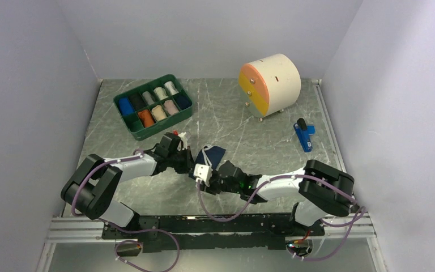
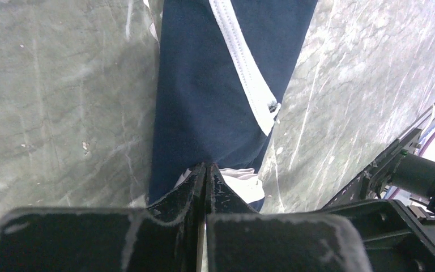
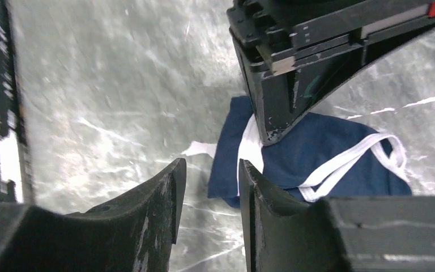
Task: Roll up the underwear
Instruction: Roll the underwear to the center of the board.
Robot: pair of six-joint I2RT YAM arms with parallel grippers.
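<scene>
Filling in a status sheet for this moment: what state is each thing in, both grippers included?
navy underwear: lying folded on the table, not yet rolled.
left gripper: shut, pinching the navy underwear's edge.
right gripper: open, nothing between its jaws, beside the navy underwear.
green tray: holding cloth rolls in its compartments.
round cabinet: drawers shut.

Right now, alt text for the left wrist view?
The left gripper, jaws shut, pinches the near edge of navy blue underwear with a white trim band. The cloth lies extending away from the camera on a grey marbled table.
</scene>
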